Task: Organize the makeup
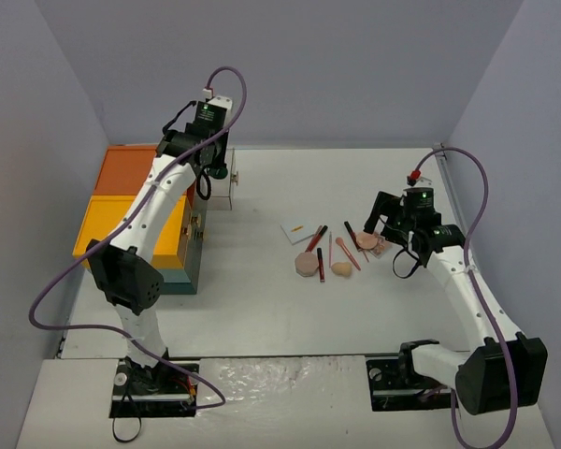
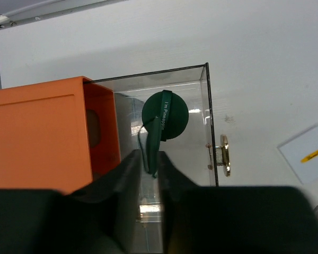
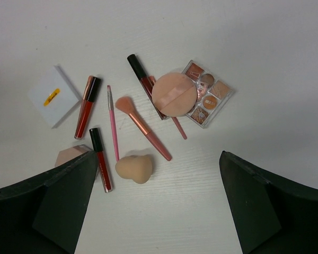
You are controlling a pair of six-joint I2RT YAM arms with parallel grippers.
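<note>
Left gripper (image 2: 151, 159) fingers fill the near edge of its wrist view, close together with a dark green puff (image 2: 169, 114), seen edge-on, between them. Clamped or merely flanking it, cannot tell. Puff looks to hang inside the clear box (image 2: 209, 121), far left, just right of the orange box (image 2: 37, 137). Risk: ribbon snags a finger on pull-away and drags the puff out. Right gripper (image 3: 159, 211) hovers spread wide over the remaining makeup, centre right. Pink puff (image 3: 172, 94) overlaps the palette (image 3: 212, 98), so a grab there could shove the palette or the brush (image 3: 143, 127).
</note>
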